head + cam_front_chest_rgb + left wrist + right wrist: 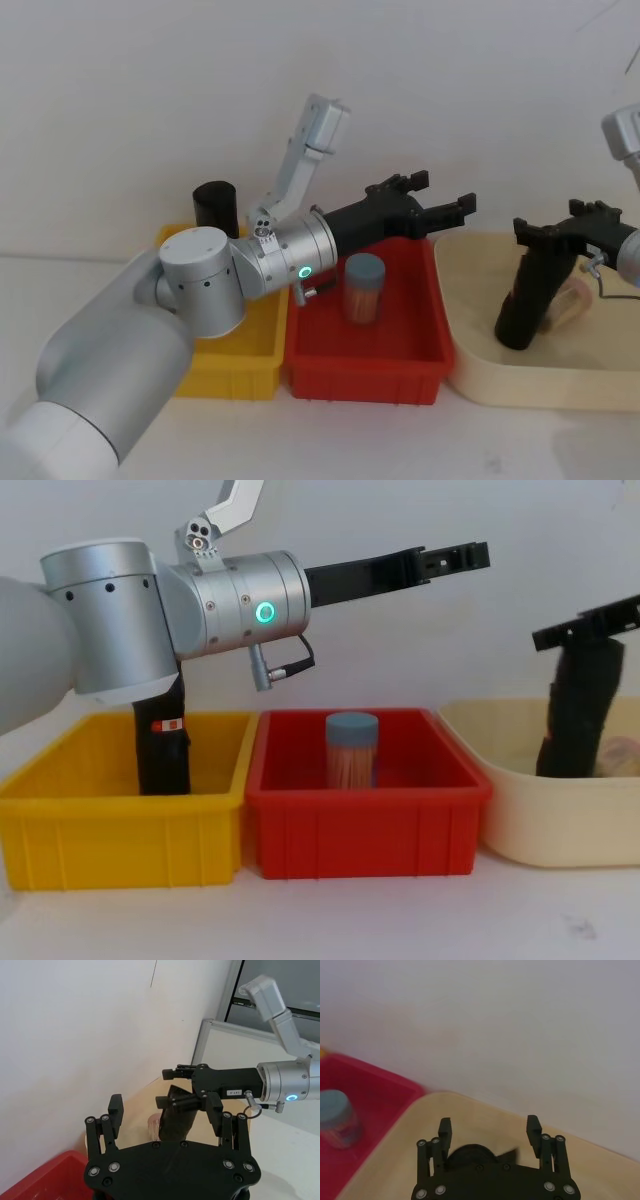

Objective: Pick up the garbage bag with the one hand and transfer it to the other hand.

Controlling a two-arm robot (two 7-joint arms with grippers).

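Head view first: your right gripper (550,232), the blue-ring one, is opening at the top of the garbage bag (528,296), which leans in the cream tub (470,375) with its bottom end apparently down on the floor of it. The left gripper (440,205), green ring, hangs over the red bin (415,365) with its fingers apart and nothing in them. Risk as I see it: the grip is near the roll's end, so the bag could swing or slip when you lift it.

Left wrist view: the left fingers (115,1110) are spread wide, holding nothing, and face the bag (176,1120) and the other gripper (182,1087). Come in too straight and you'd likely knock fingers together.

Right wrist view: the fingers (444,1131) straddle the roll's round end (470,1154); contact is hard to see here.

Chest view: the bag (578,712) tilts in the tub (520,830), well apart from the left gripper (452,558). Don't mix it up with the labelled roll (162,742) in the yellow bin (120,840). The jar (351,748) sits under the left arm's path.
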